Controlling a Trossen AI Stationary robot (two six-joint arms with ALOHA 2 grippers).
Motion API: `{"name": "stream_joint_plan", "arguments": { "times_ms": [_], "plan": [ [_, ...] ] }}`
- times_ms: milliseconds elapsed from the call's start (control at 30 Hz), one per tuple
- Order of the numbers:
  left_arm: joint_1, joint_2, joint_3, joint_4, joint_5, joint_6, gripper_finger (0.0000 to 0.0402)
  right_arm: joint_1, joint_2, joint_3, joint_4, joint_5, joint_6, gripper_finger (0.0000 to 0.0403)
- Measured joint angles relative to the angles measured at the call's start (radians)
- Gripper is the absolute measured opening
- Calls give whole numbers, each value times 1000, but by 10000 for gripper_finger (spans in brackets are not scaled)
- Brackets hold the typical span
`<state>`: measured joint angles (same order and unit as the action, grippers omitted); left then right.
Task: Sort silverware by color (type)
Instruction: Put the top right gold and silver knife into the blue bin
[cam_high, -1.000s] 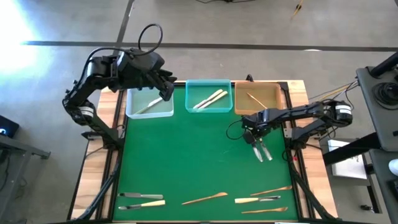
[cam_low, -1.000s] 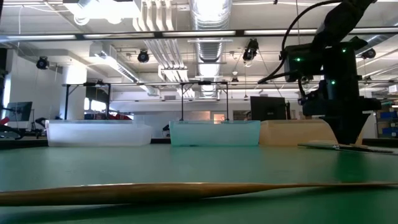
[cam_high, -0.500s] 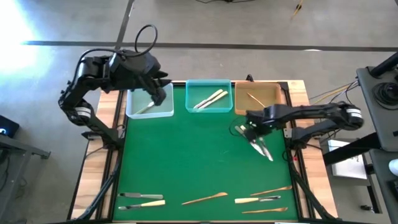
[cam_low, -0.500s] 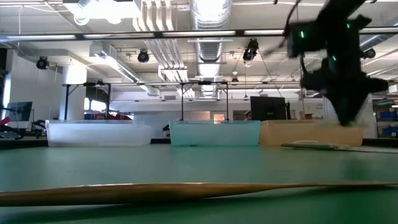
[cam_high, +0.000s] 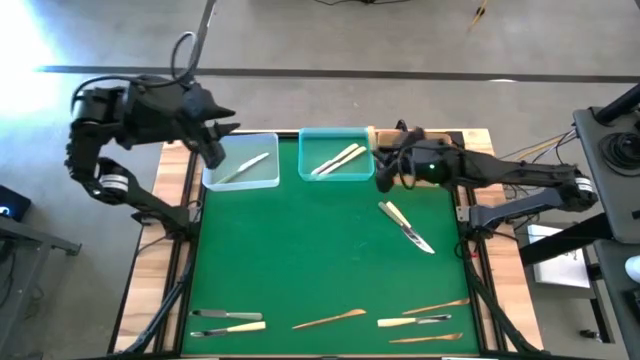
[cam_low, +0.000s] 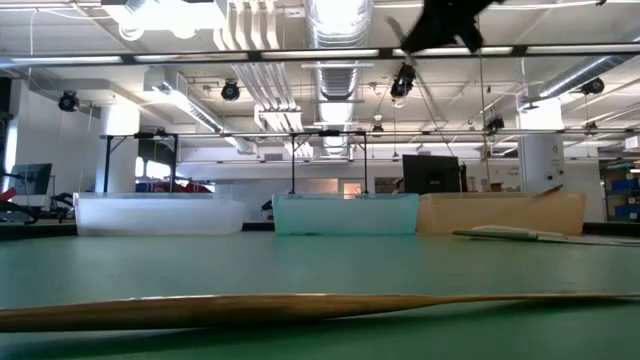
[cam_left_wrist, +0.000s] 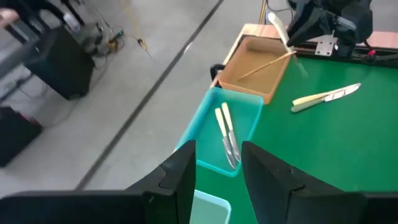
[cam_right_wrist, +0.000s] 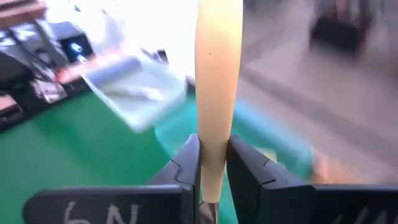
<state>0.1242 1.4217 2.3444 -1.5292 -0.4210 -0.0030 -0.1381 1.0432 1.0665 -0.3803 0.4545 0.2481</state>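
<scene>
Standing upright, a cream utensil (cam_right_wrist: 217, 93) sits clamped between right fingers (cam_right_wrist: 186, 163).

A cream-handled knife (cam_high: 405, 227) lies slantwise on the green mat right of centre, and a cream utensil (cam_right_wrist: 217, 93) stands upright, pinched in the right gripper (cam_right_wrist: 213, 163). More silverware (cam_high: 330, 320) lies along the near edge; other pieces rest in the far trays.

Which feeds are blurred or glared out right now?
Right wrist view: background smeared, only the cream-yellow utensil handle between the right gripper fingers is sharp. Low view: tan wooden utensil up close is soft. High view: bright glare at the left edge.
</scene>
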Motion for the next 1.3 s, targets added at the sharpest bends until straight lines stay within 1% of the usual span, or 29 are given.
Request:
{"name": "stream_joint_plan", "arguments": {
  "times_ms": [100, 167, 367, 500, 600, 667, 833, 900, 967, 1100, 1200, 1300],
  "plan": [
    [0, -25, 0, 1, 0, 20, 112, 1, 86, 21, 118, -10, -255, 42],
    [0, -41, 0, 1, 0, 21, 112, -9, 159, 44, 165, -13, -352, 42],
    [0, -78, 0, 2, 0, 15, 112, -90, 400, 135, 172, -7, -406, 42],
    [0, -90, 0, 2, 0, -19, 112, -149, 540, 218, 205, -9, -541, 42],
    [0, -96, 0, 2, 0, -53, 112, -190, 620, 282, 149, -20, -605, 42],
    [0, -97, 0, 2, 0, -76, 112, -214, 665, 317, 84, -53, -603, 42],
    [0, -96, 0, 2, 0, -89, 112, -241, 723, 415, -107, -171, -500, 43],
    [0, -93, 0, 2, -21, -88, 112, -242, 739, 446, -147, -172, -481, 59],
    [0, -88, 0, 2, -53, -84, 112, -246, 745, 469, -158, -166, -462, 88],
    [0, -79, 0, 2, -92, -70, 112, -251, 732, 517, -205, -164, -371, 135],
    [0, -79, 0, 2, -93, -63, 112, -256, 715, 547, -303, -164, -275, 152],
    [0, -79, 0, 2, -94, -62, 112, -256, 681, 586, -518, -170, -158, 156]
  ]
}}
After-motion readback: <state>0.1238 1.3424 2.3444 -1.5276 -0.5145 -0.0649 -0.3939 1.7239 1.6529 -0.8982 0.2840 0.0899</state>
